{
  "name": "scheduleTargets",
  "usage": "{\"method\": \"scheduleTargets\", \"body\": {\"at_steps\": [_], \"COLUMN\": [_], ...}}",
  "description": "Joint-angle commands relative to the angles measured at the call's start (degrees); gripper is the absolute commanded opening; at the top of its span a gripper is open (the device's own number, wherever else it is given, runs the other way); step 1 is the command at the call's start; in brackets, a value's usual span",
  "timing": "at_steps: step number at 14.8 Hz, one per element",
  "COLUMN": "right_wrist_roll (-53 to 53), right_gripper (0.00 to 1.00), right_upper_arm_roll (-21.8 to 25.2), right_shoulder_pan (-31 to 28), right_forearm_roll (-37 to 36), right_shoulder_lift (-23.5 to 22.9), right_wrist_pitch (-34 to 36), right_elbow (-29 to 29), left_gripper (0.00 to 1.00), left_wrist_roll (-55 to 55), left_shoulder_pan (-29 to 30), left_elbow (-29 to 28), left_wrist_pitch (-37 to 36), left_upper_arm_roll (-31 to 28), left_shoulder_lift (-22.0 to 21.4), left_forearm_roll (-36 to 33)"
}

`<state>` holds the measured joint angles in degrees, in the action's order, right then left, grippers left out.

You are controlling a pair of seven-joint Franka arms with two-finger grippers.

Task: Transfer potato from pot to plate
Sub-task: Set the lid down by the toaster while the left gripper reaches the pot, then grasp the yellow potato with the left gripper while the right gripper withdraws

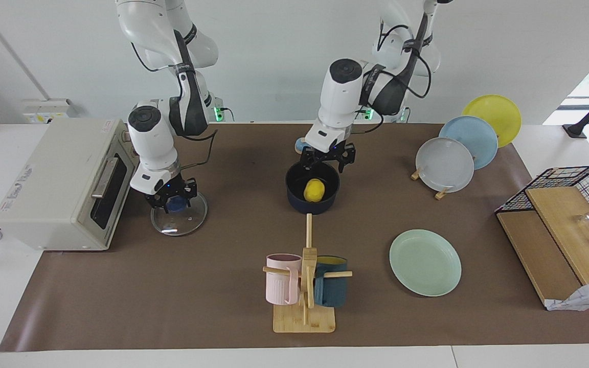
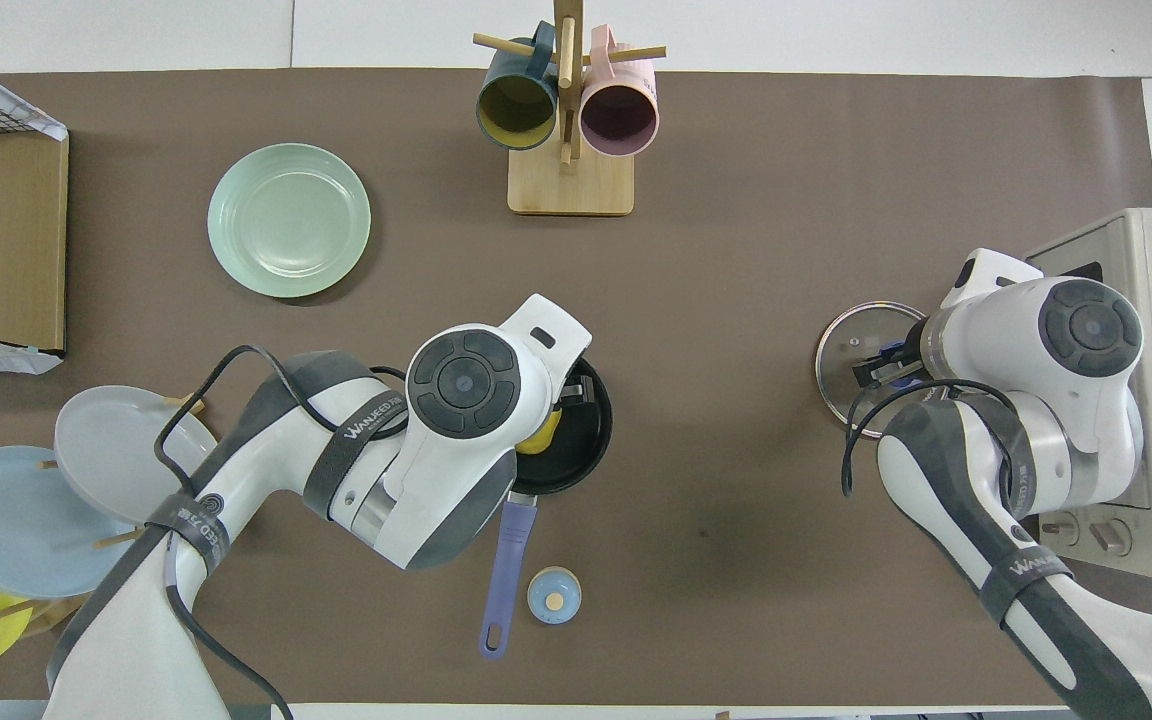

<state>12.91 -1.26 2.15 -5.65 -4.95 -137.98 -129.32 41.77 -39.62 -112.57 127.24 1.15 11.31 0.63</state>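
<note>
Close to the robots, a small light blue knob-like piece [image 2: 554, 596] lies on the brown tabletop [image 1: 212, 306] just beside the pot's long blue handle [image 2: 506, 560]. The handle runs toward the robots from the pot [image 1: 294, 197], a dark navy saucepan sitting about midway along the tabletop. The yellow potato [image 1: 314, 190] lies inside the pot on its black bottom. The left tool [image 1: 327, 159] hangs over the pot's rim on the robots' side, above the potato and not touching it; its fingers are spread apart and hold nothing. Toward the right arm's end, the right tool [image 1: 174, 199] is down at the blue knob [image 1: 176, 204] of a glass lid [image 1: 192, 221] that lies flat on the tabletop in front of a white toaster oven [image 1: 59, 184]; whether its fingers clasp the knob cannot be told. Toward the left arm's end, grey [image 1: 444, 164], light blue [image 1: 473, 138] and yellow [image 1: 496, 115] plates stand propped in a rack. Farther from the robots than the pot lies the mint-green plate [image 1: 425, 262], bare, toward the left arm's end. Beside it stands a wooden mug tree [image 1: 304, 286] bearing a pink mug [image 1: 281, 280] and a dark teal mug [image 1: 331, 287].
</note>
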Motion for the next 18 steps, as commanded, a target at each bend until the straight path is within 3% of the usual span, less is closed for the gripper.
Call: {"method": "scheduleTargets", "body": {"at_steps": [1,6,10,14,18], "right_wrist_roll": [1.15,0.36,-1.56,-7.71,-9.83], "right_gripper": [1.00,1.00,1.00,1.00,1.00], "right_upper_arm_roll": [-0.94,-1.02,-0.76,-1.11,-1.02], "right_shoulder_pan": [-1.27,-0.56,-0.83,-0.48,-1.97], "right_forearm_roll": [0.55,3.10,2.93,2.32,3.10], "right_shoulder_lift": [1.26,1.52,2.39,7.66,7.41], "right_wrist_pitch": [5.41,29.13,41.27,48.50,48.16], "right_elbow": [3.79,23.20,33.24,34.31,34.05], "left_gripper": [1.00,1.00,1.00,1.00,1.00], "left_wrist_roll": [-1.25,-0.81,-0.55,-0.03,0.24], "left_shoulder_pan": [-0.90,-1.07,-1.25,-2.03,-2.13], "left_elbow": [-1.42,-1.42,-1.51,-1.60,-2.39], "left_wrist_pitch": [1.96,3.45,4.86,4.95,5.21], "left_upper_arm_roll": [-1.32,-1.33,-1.33,-1.32,-1.33], "left_shoulder_lift": [0.38,3.28,5.30,5.31,5.30], "left_forearm_roll": [-0.54,-3.70,-3.88,-3.88,-3.97]}}
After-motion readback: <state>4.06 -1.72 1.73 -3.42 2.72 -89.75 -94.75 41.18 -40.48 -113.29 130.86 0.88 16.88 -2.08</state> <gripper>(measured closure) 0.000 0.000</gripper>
